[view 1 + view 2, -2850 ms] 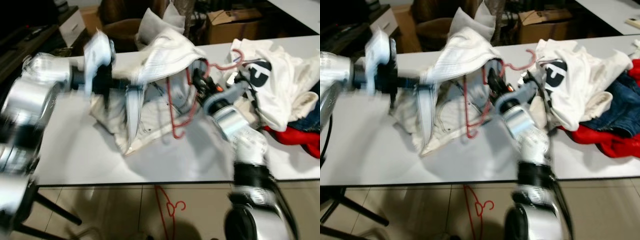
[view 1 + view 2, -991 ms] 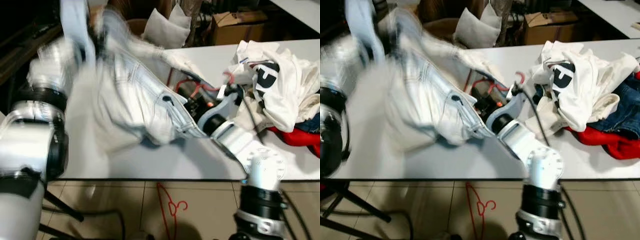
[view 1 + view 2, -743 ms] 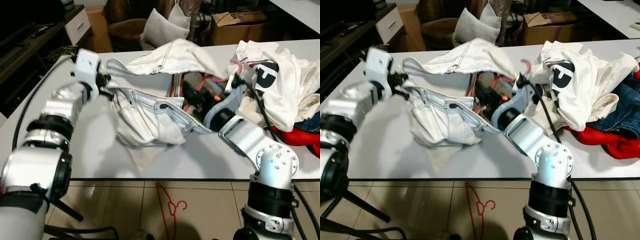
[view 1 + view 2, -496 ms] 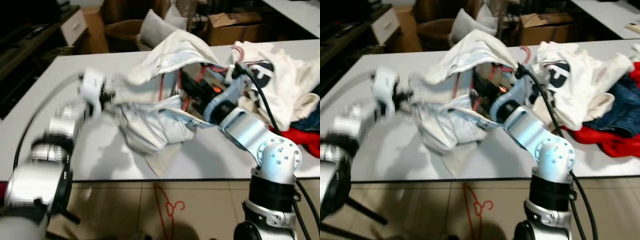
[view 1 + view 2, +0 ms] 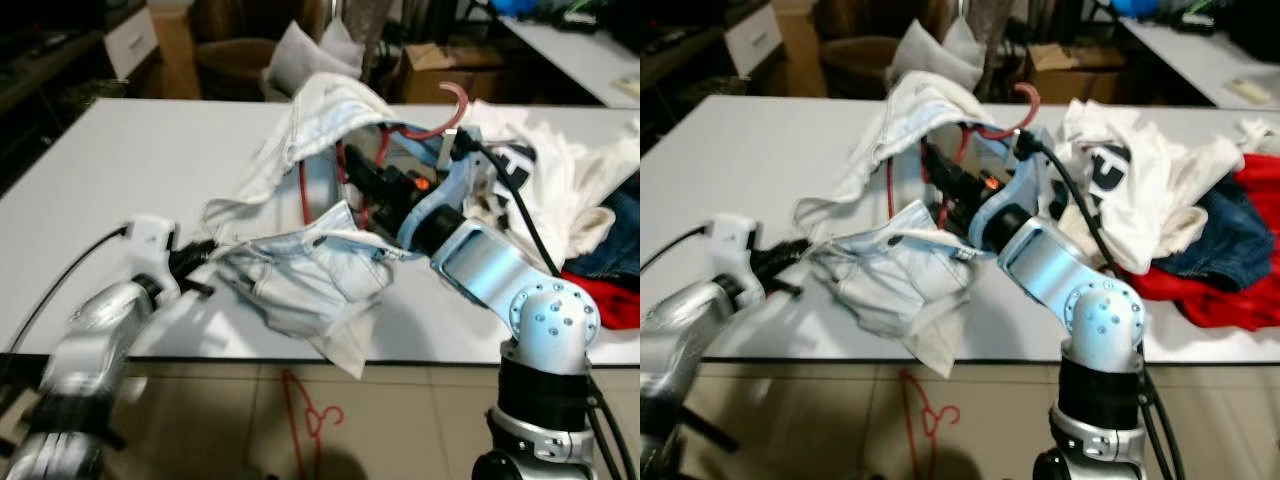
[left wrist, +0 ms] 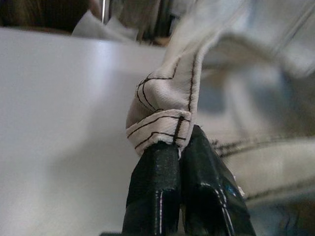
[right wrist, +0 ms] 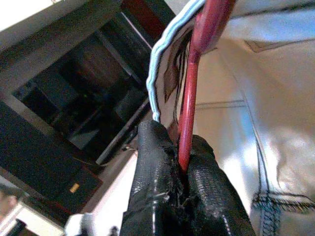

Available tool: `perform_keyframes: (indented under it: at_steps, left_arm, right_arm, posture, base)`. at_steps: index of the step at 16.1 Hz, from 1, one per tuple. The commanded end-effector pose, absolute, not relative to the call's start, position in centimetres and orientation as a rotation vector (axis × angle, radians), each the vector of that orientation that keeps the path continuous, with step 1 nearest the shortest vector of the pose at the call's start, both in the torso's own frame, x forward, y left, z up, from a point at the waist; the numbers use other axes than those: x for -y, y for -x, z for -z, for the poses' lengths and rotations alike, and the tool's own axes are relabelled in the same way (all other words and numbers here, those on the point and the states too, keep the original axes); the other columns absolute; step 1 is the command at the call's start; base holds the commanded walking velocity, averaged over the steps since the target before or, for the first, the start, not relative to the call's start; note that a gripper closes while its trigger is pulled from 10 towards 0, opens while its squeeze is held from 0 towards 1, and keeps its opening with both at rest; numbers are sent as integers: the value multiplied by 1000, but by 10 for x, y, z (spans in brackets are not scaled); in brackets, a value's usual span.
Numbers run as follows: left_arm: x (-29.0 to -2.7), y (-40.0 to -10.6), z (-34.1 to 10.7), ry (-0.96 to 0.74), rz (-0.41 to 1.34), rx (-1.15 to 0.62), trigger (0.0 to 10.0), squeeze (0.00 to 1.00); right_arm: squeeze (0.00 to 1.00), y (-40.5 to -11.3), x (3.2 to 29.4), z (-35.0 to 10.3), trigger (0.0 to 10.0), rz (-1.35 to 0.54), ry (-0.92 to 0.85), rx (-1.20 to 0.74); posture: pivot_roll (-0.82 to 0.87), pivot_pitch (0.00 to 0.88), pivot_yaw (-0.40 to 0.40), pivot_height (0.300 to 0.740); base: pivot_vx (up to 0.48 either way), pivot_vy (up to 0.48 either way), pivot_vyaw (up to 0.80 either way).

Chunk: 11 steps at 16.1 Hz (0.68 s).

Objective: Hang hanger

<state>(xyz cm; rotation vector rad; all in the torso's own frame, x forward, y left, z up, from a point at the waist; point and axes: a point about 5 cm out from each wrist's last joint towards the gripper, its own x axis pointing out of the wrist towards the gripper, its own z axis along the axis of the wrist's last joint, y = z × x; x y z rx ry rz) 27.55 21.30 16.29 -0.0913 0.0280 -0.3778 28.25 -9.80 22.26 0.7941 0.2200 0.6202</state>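
A red hanger (image 5: 345, 165) stands inside a pale white denim garment (image 5: 320, 270) on the white table (image 5: 100, 170), its hook (image 5: 455, 100) poking out above the cloth. My right gripper (image 5: 365, 182) reaches into the garment and is shut on the hanger's red wire (image 7: 189, 93), fingers (image 7: 152, 167) pinching it. My left gripper (image 5: 205, 262) sits low near the table's front edge, shut on a stitched edge of the garment (image 6: 167, 108) and stretching it leftward. Most of the hanger's frame is hidden by cloth.
A heap of clothes lies at the right: a white T-shirt (image 5: 560, 170), blue jeans (image 5: 1220, 225) and a red cloth (image 5: 1240, 290). Another red hanger (image 5: 305, 415) lies on the tiled floor below. A cardboard box (image 5: 440, 60) and a cushion (image 5: 300, 50) stand behind the table.
My left gripper has dropped from mid-table down to the front edge, dragging the garment's edge with it. The right gripper keeps hold of the hanger. The camera has shifted too.
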Motion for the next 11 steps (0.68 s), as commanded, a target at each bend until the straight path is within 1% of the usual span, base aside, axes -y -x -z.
perform_keyframes:
  at_steps: [1,7,8,11]
  left_arm:
    - [-210,-274,-165,98,386,-27,10000,0]
    - [-202,-267,-173,47,395,-21,10000,0]
    - [-200,-264,-173,32,400,-35,10000,0]
    - [-196,-261,-176,36,397,-53,10000,0]
  right_arm:
    - [0,-279,96,-230,10000,-666,-786,-197]
    - [0,-277,99,-224,10000,-645,-791,-207]
    - [0,-276,100,-222,10000,-638,-793,-211]
    - [0,-273,99,-218,10000,-644,-792,-220]
  posture:
    - [-46,0,-55,740]
    - [-47,0,-46,740]
    - [-47,0,-33,740]
    - [-52,0,-22,740]
  base:
    - [0,0,0]
    - [0,0,0]
    - [0,-255,0]
    - [0,-437,800]
